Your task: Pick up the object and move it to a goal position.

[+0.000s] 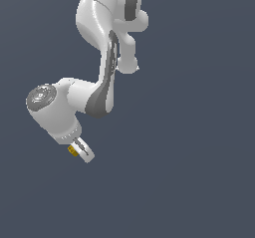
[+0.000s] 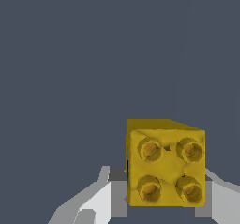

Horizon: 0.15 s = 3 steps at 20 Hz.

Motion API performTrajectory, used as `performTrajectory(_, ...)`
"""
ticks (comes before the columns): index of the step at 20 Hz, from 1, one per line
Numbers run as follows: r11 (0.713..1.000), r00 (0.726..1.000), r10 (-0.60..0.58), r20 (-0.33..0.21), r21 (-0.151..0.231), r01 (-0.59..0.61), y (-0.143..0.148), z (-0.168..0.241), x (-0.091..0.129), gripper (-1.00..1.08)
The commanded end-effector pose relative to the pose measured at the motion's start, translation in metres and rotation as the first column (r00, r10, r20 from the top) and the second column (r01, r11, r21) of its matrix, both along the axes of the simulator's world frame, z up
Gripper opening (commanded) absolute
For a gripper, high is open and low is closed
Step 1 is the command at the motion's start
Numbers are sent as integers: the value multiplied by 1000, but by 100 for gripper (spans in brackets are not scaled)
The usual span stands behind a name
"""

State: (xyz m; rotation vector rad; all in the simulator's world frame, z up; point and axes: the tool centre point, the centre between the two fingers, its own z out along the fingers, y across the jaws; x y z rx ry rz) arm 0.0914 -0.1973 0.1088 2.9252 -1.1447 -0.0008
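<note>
A glossy white arm with rounded, tube-like segments and dark grey joint bands is seen in the exterior view, bent down and toward that view's left against a flat slate-blue background. A round grey cap with a ringed face closes its lowest joint. Below this the small white hand is angled downward, and a tiny yellow-gold block is seen at its tip. In the wrist view the block appears as a cube with softly rounded edges; the face turned to the camera carries four raised round studs in a square pattern, each with a darker orange centre. The block is flanked on both sides by pale, flat-faced angular fingers, and the hand is closed on it. No counter surface can be told apart from the uniform backdrop.
</note>
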Motion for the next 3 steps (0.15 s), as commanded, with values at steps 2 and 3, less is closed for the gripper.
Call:
performTrajectory(2, 1000, 1000, 1, 1, 0, -1, -1, 1, 2, -100)
performTrajectory(3, 1000, 1000, 1, 1, 0, -1, -1, 1, 2, -100)
